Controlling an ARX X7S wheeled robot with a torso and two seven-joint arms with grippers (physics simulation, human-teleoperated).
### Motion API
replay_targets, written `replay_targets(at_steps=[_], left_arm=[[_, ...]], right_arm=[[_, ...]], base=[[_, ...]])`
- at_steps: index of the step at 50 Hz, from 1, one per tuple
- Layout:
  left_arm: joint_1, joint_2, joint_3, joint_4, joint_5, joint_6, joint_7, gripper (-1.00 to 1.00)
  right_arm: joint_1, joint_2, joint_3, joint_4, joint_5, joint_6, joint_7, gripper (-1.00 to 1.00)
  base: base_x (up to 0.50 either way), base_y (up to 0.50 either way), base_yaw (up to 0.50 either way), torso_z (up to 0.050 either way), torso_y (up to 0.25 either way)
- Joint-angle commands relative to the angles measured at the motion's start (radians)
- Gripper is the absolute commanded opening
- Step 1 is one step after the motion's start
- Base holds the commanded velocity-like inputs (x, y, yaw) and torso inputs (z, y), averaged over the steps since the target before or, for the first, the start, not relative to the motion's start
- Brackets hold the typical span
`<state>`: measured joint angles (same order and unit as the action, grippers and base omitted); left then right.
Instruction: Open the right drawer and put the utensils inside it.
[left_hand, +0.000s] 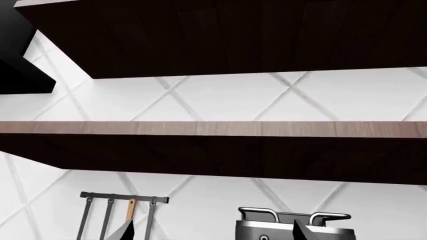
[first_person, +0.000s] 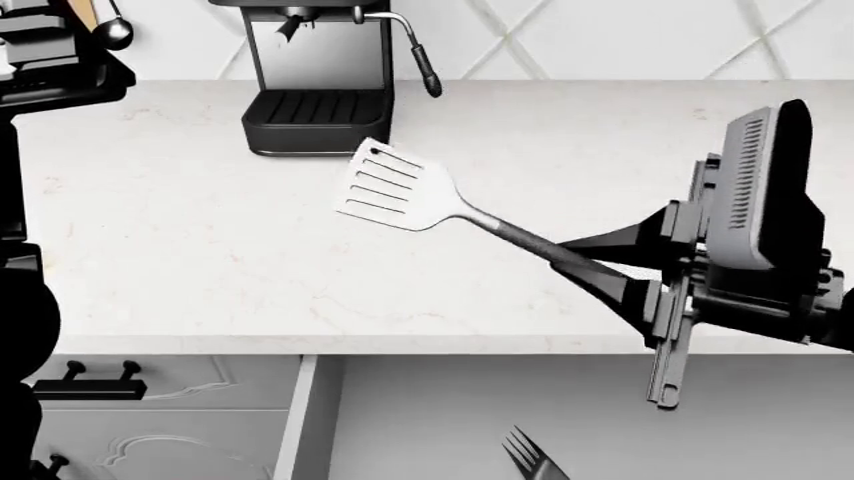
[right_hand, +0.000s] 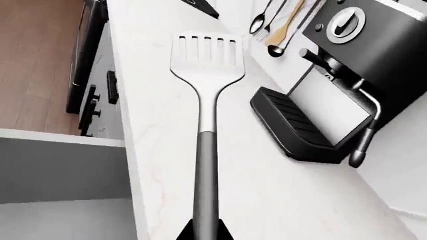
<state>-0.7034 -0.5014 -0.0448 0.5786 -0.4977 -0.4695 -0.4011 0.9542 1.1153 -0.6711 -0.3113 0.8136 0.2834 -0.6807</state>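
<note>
Fork (first_person: 534, 455) tines lie inside the open right drawer (first_person: 441, 420). Above its edge, the right gripper (first_person: 607, 265) reaches in sideways, jaws clamped on the spatula (first_person: 400, 190) handle, blade raised over the surface (first_person: 160, 250) near the coffee machine (first_person: 320, 80). Left jaws are open and empty.

Spatula (first_person: 400, 188) brushed metal, matt grey handle; countertop (first_person: 200, 250) faintly veined marble
</note>
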Motion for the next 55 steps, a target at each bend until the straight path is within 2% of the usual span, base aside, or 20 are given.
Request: replay_targets(at_steps=[1, 9, 21, 48, 54, 55], left_arm=[[0.001, -0.003, -0.001, 0.0, -0.002, 0.0, -0.002, 1.0], [0.01, -0.003, -0.001, 0.0, -0.002, 0.005, -0.003, 1.0], [0.002, -0.006, 0.001, 0.006, -0.006, -0.003, -0.008, 1.0], [0.003, -0.012, -0.007, 0.002, -0.012, 0.003, -0.011, 1.0], [0.01, -0.011, -0.007, 0.001, -0.01, 0.008, -0.011, 1.0], [0.009, -0.012, -0.007, 0.001, -0.01, 0.008, -0.011, 1.0]], right_arm=[[-0.058, 0.079, -0.015, -0.055, -0.118, -0.11, -0.083, -1.0], [-0.097, 0.182, -0.013, -0.118, -0.08, -0.086, -0.058, -1.0], [-0.146, 0.254, -0.052, -0.131, -0.173, -0.063, -0.048, -1.0], [-0.179, 0.226, -0.125, -0.156, -0.278, 0.036, -0.102, -1.0], [-0.178, 0.224, -0.117, -0.17, -0.255, 0.101, -0.036, -1.0], [-0.182, 0.217, -0.099, -0.162, -0.229, 0.094, 0.017, -1.0]], base=[[0.0, 0.0, 0.0, 0.0, 0.0], [0.0, 0.0, 0.0, 0.0, 0.0], [0.0, 0.0, 0.0, 0.0, 0.0], [0.0, 0.0, 0.0, 0.0, 0.0], [0.0, 0.0, 0.0, 0.0, 0.0], [0.0, 0.0, 0.0, 0.0, 0.0]])
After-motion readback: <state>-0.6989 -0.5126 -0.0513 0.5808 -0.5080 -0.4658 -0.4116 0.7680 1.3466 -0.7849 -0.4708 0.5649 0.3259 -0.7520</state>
